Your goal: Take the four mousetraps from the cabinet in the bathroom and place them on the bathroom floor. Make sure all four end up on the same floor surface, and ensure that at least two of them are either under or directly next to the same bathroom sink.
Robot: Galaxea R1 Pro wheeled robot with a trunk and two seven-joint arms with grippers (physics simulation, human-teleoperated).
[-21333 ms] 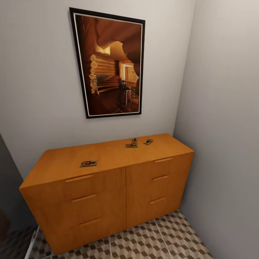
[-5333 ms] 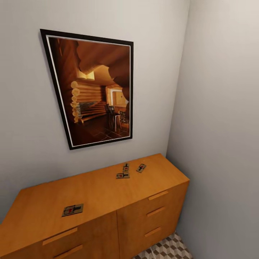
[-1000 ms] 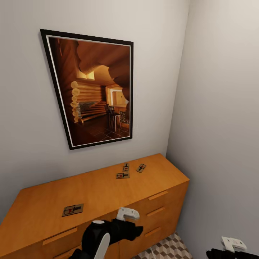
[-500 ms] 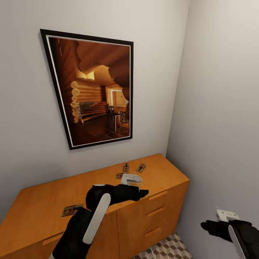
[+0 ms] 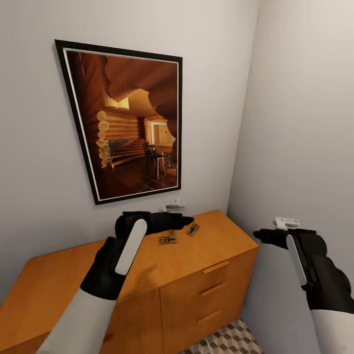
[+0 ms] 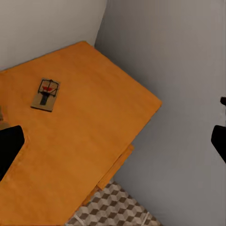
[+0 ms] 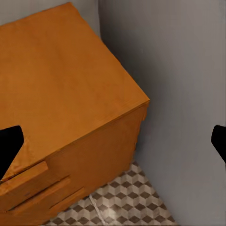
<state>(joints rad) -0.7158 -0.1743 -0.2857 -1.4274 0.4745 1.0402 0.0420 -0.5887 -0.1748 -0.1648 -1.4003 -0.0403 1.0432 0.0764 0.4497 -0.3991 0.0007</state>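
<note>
In the head view, the left arm reaches forward over the cabinet (image 5: 206, 255), its left end effector (image 5: 184, 220) hanging above the flat orange top near three mousetraps (image 5: 167, 239); one lies just beyond, toward the corner. The left arm covers the part of the top nearer the robot. The right end effector (image 5: 263, 236) is raised beside the cabinet's right end, in front of the grey side wall, holding nothing. From here I cannot tell how wide either end effector stands.

The left wrist view shows its dark fingers far apart at the picture's opposite edges, with one mousetrap (image 6: 46, 94) flat on the cabinet top (image 6: 94, 136) and the cube-patterned bathroom floor (image 6: 113, 209) below.

The right wrist view likewise shows widely spread fingers, the cabinet's corner (image 7: 70, 103), drawer handles and floor tiles (image 7: 117, 202).

On the far wall hangs a framed picture (image 5: 130, 123).
</note>
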